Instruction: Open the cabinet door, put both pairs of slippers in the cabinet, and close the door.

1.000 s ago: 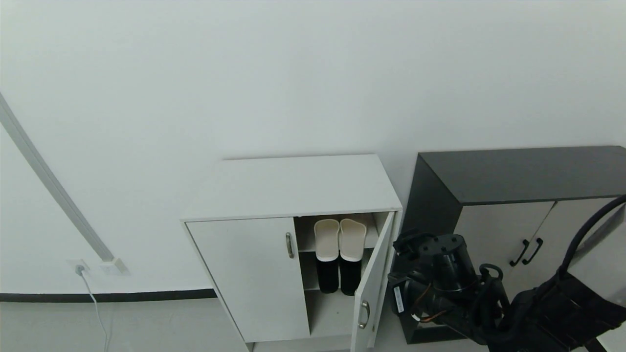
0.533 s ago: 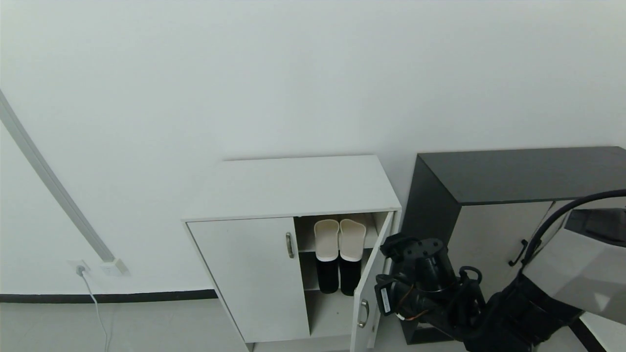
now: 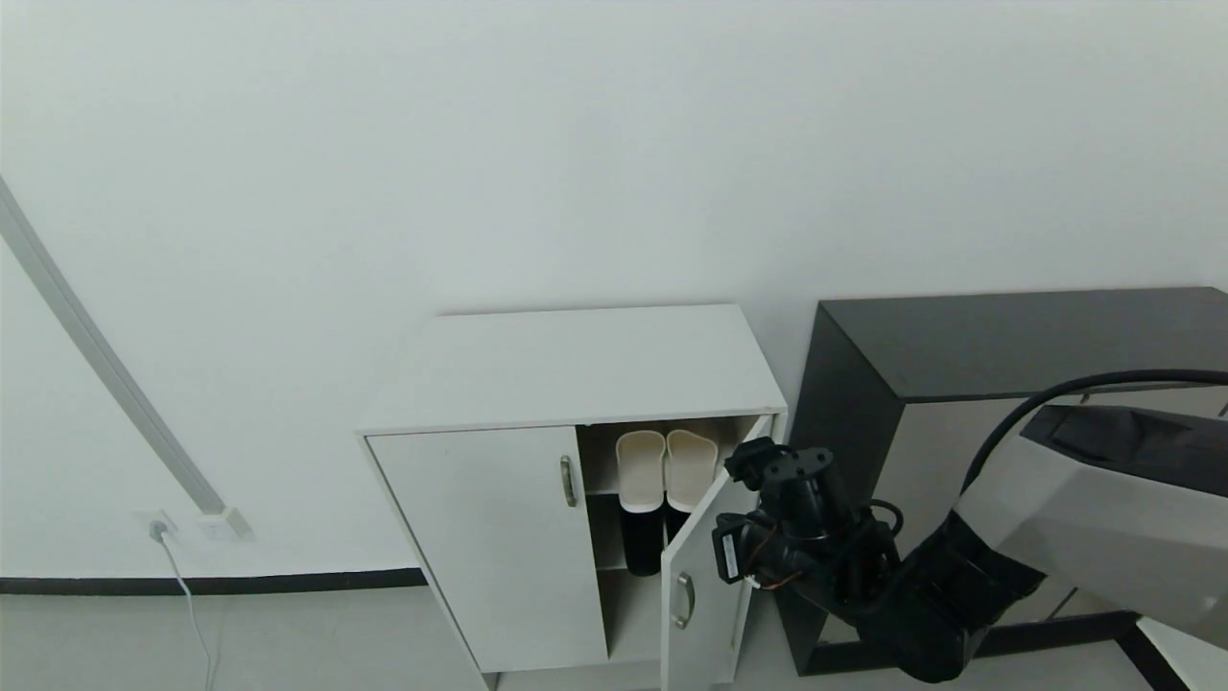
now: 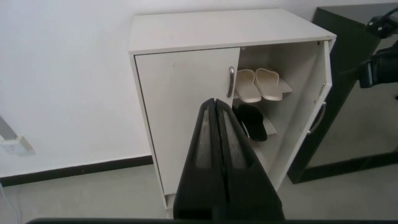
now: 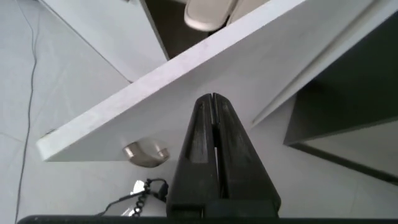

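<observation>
The white cabinet [image 3: 576, 365] has its left door closed and its right door [image 3: 705, 585] partly open. A cream pair of slippers [image 3: 667, 468] lies on the upper shelf, with a black pair [image 3: 641, 542] on the shelf below. My right gripper [image 3: 746, 468] is shut, its tip against the outer face of the right door near the top. In the right wrist view the shut right gripper [image 5: 213, 99] touches the door panel [image 5: 143, 118] above the metal handle [image 5: 146, 152]. My left gripper [image 4: 215, 106] is shut and empty, held out in front of the cabinet [image 4: 180, 81].
A black cabinet [image 3: 1007, 336] stands directly right of the white one, close behind my right arm. A wall socket with a cable [image 3: 158, 528] and a slanted conduit [image 3: 86, 345] are at the left. Pale floor lies in front.
My right arm has moved left, and the right door has swung from wide open toward closed, now covering part of the black slippers.
</observation>
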### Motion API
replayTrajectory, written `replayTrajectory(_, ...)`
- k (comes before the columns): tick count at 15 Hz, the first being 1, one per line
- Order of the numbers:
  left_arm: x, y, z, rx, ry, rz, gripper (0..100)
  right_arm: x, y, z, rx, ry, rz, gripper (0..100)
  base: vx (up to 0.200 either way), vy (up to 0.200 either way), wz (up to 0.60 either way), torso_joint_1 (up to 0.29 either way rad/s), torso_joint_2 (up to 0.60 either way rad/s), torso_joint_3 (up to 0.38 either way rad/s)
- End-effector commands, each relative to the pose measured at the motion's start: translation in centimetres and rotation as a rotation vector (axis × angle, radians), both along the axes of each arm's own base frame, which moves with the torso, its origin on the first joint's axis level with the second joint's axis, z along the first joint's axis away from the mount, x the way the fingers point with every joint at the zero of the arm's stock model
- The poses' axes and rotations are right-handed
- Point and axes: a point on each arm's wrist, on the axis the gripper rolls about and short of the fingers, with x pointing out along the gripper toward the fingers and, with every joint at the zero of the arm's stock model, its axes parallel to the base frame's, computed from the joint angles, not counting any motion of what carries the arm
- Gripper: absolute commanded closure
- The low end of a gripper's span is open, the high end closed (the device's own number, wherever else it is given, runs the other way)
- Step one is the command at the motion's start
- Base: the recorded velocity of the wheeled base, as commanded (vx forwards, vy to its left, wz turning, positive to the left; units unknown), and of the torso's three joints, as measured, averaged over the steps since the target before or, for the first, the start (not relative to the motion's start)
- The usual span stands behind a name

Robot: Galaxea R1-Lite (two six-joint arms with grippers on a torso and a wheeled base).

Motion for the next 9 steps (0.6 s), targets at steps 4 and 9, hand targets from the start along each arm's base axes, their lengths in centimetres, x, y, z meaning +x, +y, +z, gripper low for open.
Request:
replayTrajectory(4,0.0,0.0,0.0,0.001,0.001,0.0,100,3.4,0.9,-0.6,0.007,-0.061,-0.018,100,0.0,0.0,0.0,0.0,0.0,0.0)
replayTrajectory(9,0.0,0.0,0.0,-0.001,0.001,0.0,100,5.5,1.4,-0.6,0.045,-0.092,-0.022,100,0.0,0.0,0.0,0.0,0.0,0.0)
